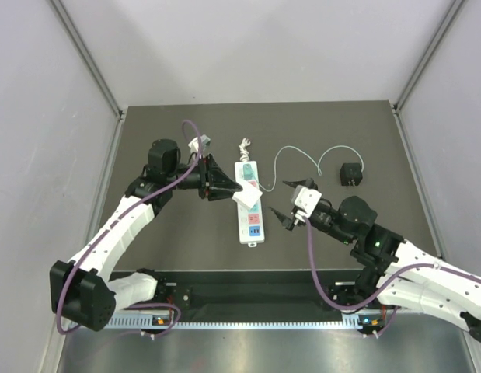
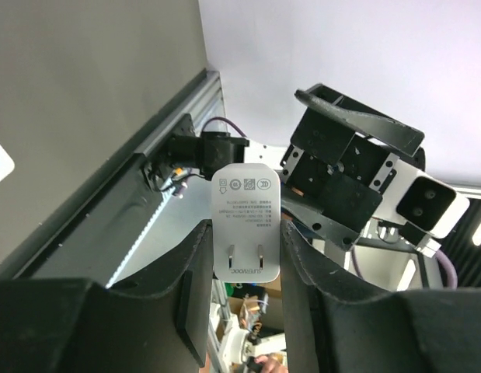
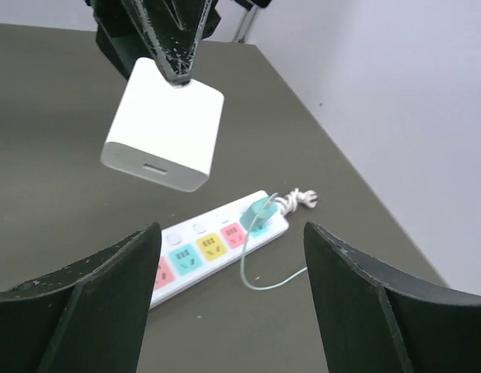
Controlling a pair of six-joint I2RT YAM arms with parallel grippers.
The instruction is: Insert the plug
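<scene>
The teal-green plug (image 1: 246, 169) sits in the far end socket of the white power strip (image 1: 250, 217); the right wrist view shows the plug (image 3: 259, 211) on the strip (image 3: 201, 247) with its thin cable curling off to the right. My left gripper (image 1: 228, 188) is shut on a small white square block (image 1: 249, 189) and holds it above the strip's middle. The left wrist view shows the block (image 2: 246, 194) with two prongs, pinched between my left gripper's fingers (image 2: 246, 229). My right gripper (image 1: 284, 202) is open and empty, right of the strip, its jaws wide apart (image 3: 231, 230).
A black cube adapter (image 1: 350, 174) with a thin cable lies at the back right. The strip's knotted white cord (image 1: 245, 145) lies behind it. Grey walls enclose the dark table on three sides.
</scene>
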